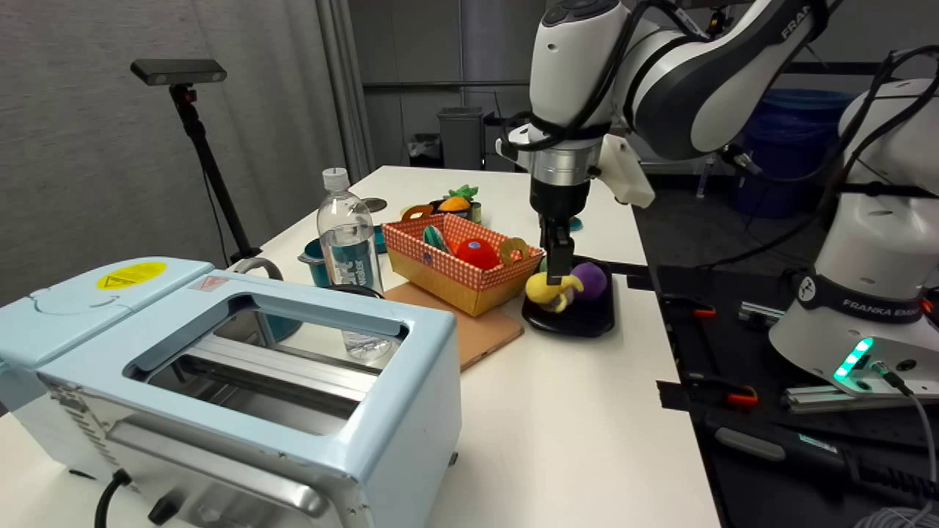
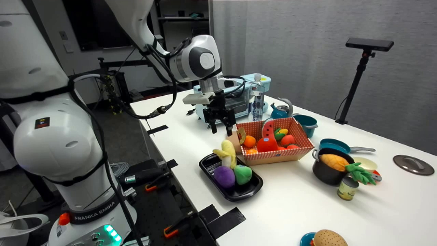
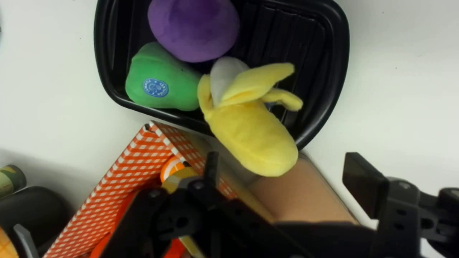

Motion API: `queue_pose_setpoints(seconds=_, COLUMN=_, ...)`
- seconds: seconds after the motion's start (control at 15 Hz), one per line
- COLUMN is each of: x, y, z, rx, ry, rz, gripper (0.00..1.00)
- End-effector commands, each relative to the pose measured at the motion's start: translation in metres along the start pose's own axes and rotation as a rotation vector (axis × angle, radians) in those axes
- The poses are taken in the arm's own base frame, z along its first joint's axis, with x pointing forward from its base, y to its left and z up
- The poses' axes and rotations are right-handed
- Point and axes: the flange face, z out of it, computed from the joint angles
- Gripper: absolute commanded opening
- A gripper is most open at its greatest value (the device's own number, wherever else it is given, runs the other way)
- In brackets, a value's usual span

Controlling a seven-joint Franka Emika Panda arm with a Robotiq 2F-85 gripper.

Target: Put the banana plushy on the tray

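Observation:
The banana plushy [image 3: 254,139], yellow with a pale tip and loose peel flaps, rests on the black tray [image 3: 339,68]. Its peeled end lies inside the tray, and its rounded end leans over the rim. Both exterior views also show the banana plushy [image 2: 228,150] [image 1: 541,289] and the tray [image 2: 248,194] [image 1: 568,324]. My gripper [image 3: 284,161] is open and empty, its fingers wide apart. In an exterior view the gripper [image 2: 222,132] is above and behind the banana's rounded end, apart from it. In an exterior view the gripper's finger [image 1: 560,268] overlaps the banana.
A purple toy [image 3: 193,28] and a green toy [image 3: 161,80] lie in the tray. The orange checked bin [image 2: 276,155] of toy food stands beside it on a wooden board [image 1: 499,334]. A water bottle [image 1: 348,242], a blue toaster oven [image 1: 411,396] and a black pot [image 2: 324,174] stand around.

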Motion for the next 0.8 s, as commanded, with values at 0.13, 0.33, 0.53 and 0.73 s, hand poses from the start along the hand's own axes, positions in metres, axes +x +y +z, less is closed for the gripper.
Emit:
queue_pose_setpoints(seconds=0.13, x=0.0014, y=0.0013, z=0.0029, rx=0.013, ry=-0.011, rz=-0.015, gripper=1.00)
queue_pose_setpoints(seconds=0.33, x=0.0034, y=0.0021, z=0.0049, rx=0.025, ry=-0.016, rz=-0.023, gripper=1.00)
queue_pose_setpoints(seconds=0.53, x=0.0035, y=0.0021, z=0.0050, rx=0.025, ry=-0.016, rz=-0.024, gripper=1.00)
queue_pose_setpoints(seconds=0.73, x=0.0035, y=0.0021, z=0.0050, rx=0.025, ry=-0.016, rz=-0.024, gripper=1.00)
